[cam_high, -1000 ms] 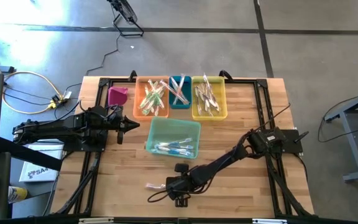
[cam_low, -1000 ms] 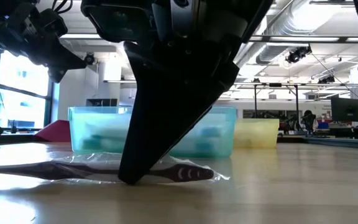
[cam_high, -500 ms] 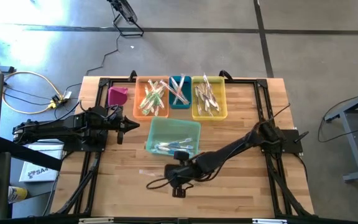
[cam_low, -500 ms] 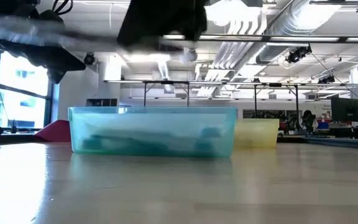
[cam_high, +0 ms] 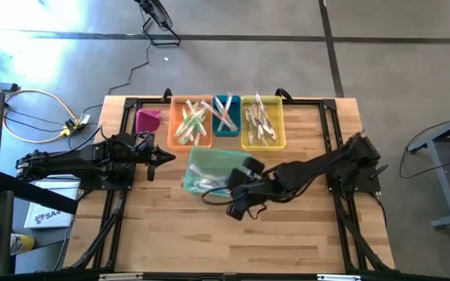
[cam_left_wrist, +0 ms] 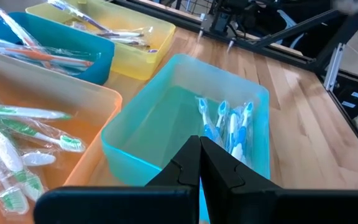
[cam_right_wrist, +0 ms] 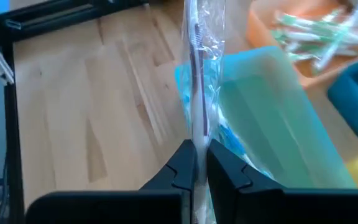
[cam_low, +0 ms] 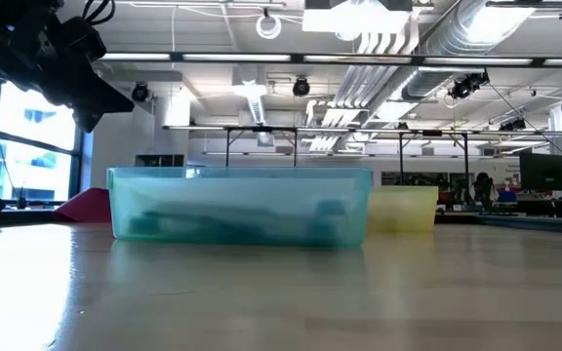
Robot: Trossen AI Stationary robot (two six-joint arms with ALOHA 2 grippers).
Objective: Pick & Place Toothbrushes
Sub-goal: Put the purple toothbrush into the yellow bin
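Observation:
My right gripper hangs above the near edge of the light teal bin, shut on a toothbrush in a clear wrapper. Blue toothbrushes lie on that bin's floor. Along the far edge, an orange bin, a dark teal bin and a yellow bin each hold more toothbrushes. My left gripper waits shut at the table's left, just left of the light teal bin, touching nothing. The low view shows neither my right gripper nor its toothbrush. My right gripper pinches the wrapped toothbrush between its two fingers. The fingers lie along the toothbrush, which sticks out ahead of them. It is lifted clear of the table, and its free end reaches over the light teal bin's near wall. Which end is held, I cannot tell.
A magenta object sits left of the orange bin. A black frame runs around the wooden tabletop. In the low view the light teal bin stands in front and the yellow bin behind it.
My right gripper has risen quickly from the table near the front edge and gone toward the far edge, over the light teal bin, rolling as it went. The wrapped toothbrush, which lay flat on the table, is lifted clear with it.

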